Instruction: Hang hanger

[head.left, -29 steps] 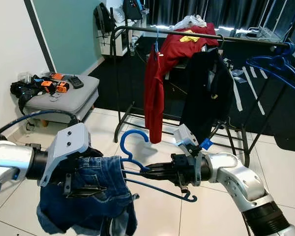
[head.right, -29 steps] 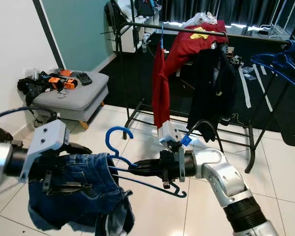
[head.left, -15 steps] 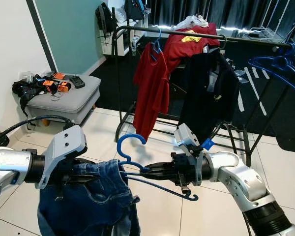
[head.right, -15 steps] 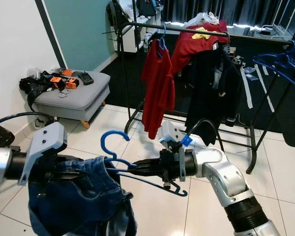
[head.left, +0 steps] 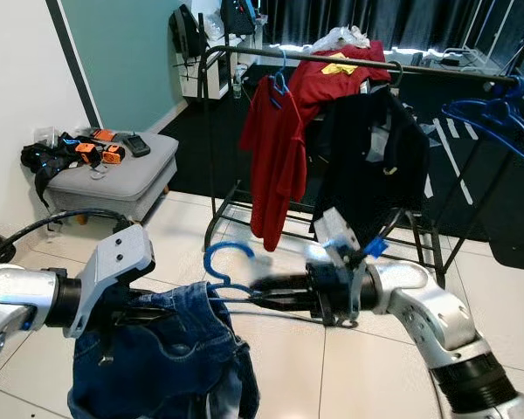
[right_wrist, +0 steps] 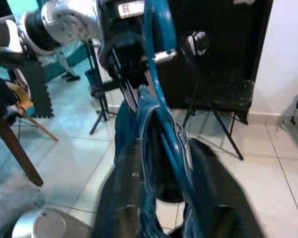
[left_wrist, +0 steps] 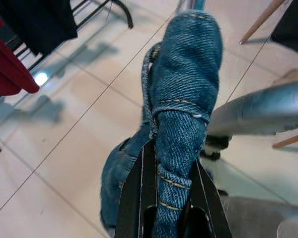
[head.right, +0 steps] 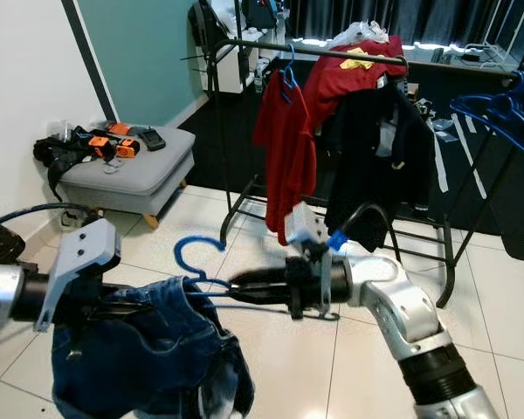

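A blue plastic hanger (head.left: 217, 260) sticks out of a pair of blue jeans (head.left: 162, 353) held low in front of me. My right gripper (head.left: 260, 292) is open around the hanger's lower part, with its long fingers pointing left into the denim. My left gripper (left_wrist: 173, 154) is shut on a bunched fold of the jeans (left_wrist: 184, 89). In the right wrist view the hanger (right_wrist: 159, 94) runs between the blurred fingers, with denim (right_wrist: 139, 148) draped over it. Behind stands the clothes rack's rail (head.left: 437, 70).
A red shirt (head.left: 275, 148) and a black garment (head.left: 375, 161) hang on the rack. Spare blue hangers (head.left: 498, 113) hang at its right end. A grey ottoman (head.left: 113, 175) with gear stands at the left by the wall. Pale tiled floor (head.left: 297, 375) lies below.
My right arm has shifted, blurred with motion, and the hanger's low bar has come up level and gone deeper into the jeans. The red shirt on the rack has swung.
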Controlling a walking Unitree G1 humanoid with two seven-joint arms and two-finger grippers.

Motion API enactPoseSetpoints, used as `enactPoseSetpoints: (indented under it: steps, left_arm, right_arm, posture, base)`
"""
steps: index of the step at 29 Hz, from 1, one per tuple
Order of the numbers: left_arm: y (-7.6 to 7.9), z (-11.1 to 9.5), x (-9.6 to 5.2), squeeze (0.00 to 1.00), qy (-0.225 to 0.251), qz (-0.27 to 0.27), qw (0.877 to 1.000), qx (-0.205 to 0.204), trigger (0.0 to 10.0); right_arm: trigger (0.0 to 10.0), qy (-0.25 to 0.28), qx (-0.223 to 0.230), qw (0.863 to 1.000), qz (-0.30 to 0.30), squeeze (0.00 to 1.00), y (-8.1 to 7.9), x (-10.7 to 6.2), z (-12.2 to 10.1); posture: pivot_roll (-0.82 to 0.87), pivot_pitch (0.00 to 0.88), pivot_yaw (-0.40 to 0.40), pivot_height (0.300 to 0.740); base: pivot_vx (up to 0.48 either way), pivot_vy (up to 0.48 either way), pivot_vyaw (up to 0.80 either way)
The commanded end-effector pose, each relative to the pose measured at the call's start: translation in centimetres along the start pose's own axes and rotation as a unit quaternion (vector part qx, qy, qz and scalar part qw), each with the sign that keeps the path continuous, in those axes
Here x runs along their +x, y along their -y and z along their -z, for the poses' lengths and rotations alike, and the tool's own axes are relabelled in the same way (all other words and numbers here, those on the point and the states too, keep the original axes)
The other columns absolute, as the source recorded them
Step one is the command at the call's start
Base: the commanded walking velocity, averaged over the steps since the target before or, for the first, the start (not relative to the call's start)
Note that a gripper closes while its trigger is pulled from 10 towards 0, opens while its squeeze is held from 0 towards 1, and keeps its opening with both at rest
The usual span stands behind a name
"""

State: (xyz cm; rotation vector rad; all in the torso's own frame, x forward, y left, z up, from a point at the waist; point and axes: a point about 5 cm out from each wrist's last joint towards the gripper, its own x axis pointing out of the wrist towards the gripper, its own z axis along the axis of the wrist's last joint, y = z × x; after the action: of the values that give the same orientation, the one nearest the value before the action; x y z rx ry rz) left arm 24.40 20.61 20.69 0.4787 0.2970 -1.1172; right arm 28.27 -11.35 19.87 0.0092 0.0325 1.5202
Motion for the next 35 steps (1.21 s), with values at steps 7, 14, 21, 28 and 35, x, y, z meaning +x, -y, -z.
enactPoseSetpoints:
  steps: [7, 14, 21, 28, 35]
  left_arm:
    - [-1.3, -0.8, -1.3, 0.00, 0.017, -0.037, 0.999, 0.018, 0.0]
    - [-2.6, -1.4, -3.3, 0.00, 0.023, -0.078, 0.996, 0.035, 0.0]
    - [-3.6, -4.9, -4.9, 0.00, 0.114, -0.128, 0.982, 0.080, 0.0]
    - [-3.8, -9.2, -6.1, 0.00, 0.240, -0.153, 0.951, 0.117, 0.0]
    - [-3.8, -10.9, -5.9, 0.00, 0.288, -0.162, 0.936, 0.124, 0.0]
  right_arm:
    - [10.0, 0.018, 0.011, 0.998, 0.056, 1.00, 1.0, -2.4, -0.2]
    - [10.0, 0.030, 0.021, 0.988, 0.151, 1.00, 1.7, -8.6, -0.7]
    - [10.0, 0.028, 0.094, 0.978, 0.186, 1.00, -0.4, -11.4, 2.7]
    - [10.0, 0.016, 0.173, 0.958, 0.226, 0.00, -0.1, -8.8, 8.0]
    - [10.0, 0.014, 0.192, 0.948, 0.252, 0.00, 1.1, -7.2, 8.9]
  posture:
    - [0.00, 0.000, 0.022, 0.740]
    - [0.00, 0.000, 0.023, 0.740]
    - [-0.02, 0.000, 0.028, 0.740]
    - [-0.01, 0.000, 0.028, 0.740]
    - [-0.01, 0.000, 0.025, 0.740]
  base:
    - [0.000, 0.000, 0.00]
    - [0.000, 0.000, 0.00]
    - [0.000, 0.000, 0.00]
    - [0.000, 0.000, 0.00]
    - [0.000, 0.000, 0.00]
